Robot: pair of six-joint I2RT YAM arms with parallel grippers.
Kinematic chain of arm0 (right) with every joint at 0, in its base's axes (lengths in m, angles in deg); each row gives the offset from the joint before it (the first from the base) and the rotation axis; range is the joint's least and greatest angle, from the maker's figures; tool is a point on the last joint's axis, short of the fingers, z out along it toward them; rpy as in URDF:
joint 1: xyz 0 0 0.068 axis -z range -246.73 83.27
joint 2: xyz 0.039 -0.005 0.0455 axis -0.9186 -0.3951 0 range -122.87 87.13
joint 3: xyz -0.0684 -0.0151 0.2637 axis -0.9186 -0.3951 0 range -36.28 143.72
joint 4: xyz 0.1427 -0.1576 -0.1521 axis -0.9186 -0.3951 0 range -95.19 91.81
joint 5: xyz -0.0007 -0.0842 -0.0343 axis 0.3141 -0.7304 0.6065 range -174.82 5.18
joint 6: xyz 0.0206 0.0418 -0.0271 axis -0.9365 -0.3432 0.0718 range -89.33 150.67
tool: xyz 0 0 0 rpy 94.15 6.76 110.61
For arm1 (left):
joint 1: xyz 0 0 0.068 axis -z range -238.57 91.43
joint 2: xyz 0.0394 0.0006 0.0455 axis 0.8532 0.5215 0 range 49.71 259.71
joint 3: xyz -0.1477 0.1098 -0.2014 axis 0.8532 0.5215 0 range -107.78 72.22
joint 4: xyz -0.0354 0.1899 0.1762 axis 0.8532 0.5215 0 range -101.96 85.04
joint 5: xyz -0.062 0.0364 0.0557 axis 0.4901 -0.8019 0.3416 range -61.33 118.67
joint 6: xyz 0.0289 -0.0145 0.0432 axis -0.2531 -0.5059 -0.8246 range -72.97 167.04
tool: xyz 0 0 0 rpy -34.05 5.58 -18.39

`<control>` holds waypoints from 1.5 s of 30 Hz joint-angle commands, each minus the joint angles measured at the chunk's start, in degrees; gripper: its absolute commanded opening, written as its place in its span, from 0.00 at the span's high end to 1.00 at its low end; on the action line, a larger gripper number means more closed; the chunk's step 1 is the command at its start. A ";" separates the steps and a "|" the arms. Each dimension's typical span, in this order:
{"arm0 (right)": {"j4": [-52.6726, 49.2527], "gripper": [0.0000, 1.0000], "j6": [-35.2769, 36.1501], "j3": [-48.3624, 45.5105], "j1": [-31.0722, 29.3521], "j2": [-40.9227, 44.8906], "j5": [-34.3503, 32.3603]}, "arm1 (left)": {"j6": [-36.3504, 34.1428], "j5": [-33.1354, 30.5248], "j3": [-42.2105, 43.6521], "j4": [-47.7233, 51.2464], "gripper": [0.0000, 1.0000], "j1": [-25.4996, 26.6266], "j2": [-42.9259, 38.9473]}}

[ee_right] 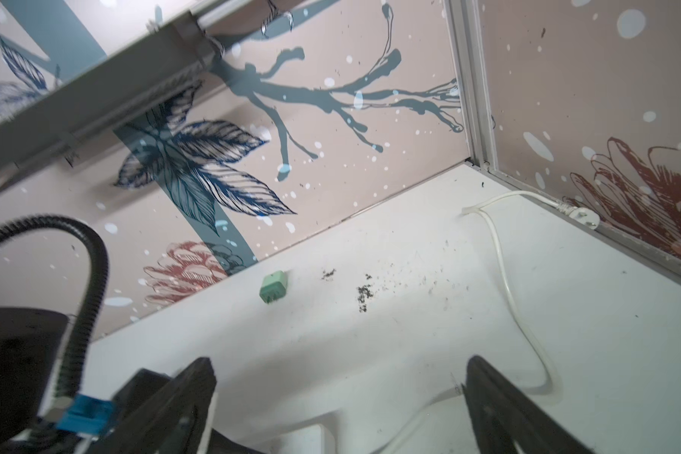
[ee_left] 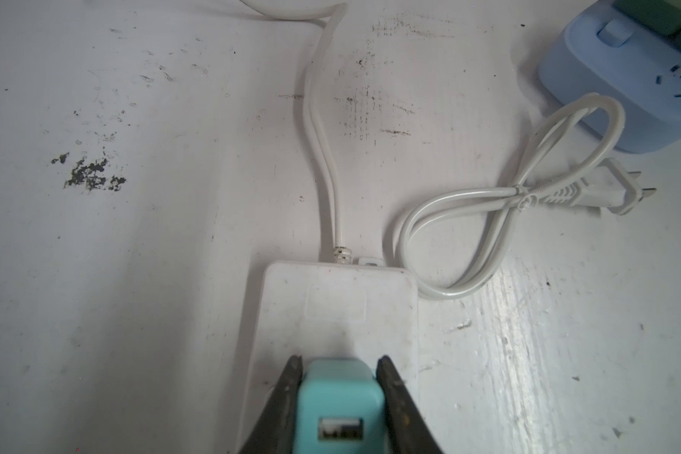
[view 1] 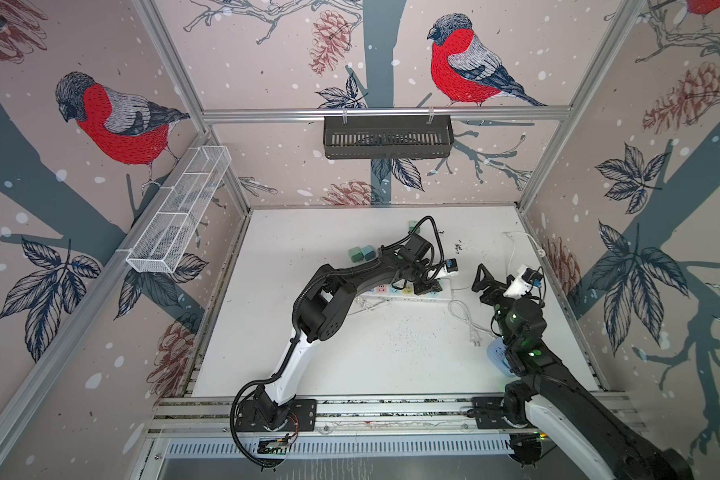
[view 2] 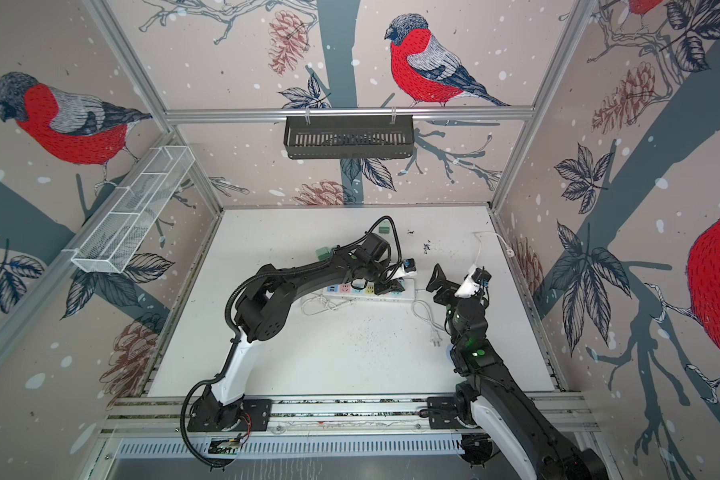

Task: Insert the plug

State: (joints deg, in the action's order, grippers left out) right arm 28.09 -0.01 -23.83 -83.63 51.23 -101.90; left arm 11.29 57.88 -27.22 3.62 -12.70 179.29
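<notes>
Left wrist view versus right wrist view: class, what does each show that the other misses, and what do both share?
Only the left wrist view: the left gripper, jaws shut on the teal plug at the white power strip; a blue socket block; a loose two-pin plug. Only the right wrist view: the right gripper, jaws open; a green plug near the patterned back wall. Both: the scuffed white table and a white cord.

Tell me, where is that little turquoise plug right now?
In the left wrist view, the turquoise plug sits pinched in the left pincer, over the white power strip, near its cord end.
</notes>
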 commanded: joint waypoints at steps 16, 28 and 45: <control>-8.39 0.00 -10.08 1.34 3.21 14.66 19.00 | 16.79 -7.77 13.87 -4.67 1.00 -1.02 -6.79; -7.50 0.00 -9.76 2.24 4.38 14.62 22.96 | 19.20 -6.34 17.04 -12.34 0.02 -1.92 -10.93; -2.98 0.00 -6.88 2.50 1.31 12.80 25.72 | 32.89 -24.72 46.72 -37.80 0.02 -2.05 -45.77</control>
State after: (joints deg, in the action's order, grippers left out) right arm 20.86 -9.17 -21.62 -81.27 65.46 -77.18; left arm 37.28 43.28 15.11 -23.09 -14.64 138.66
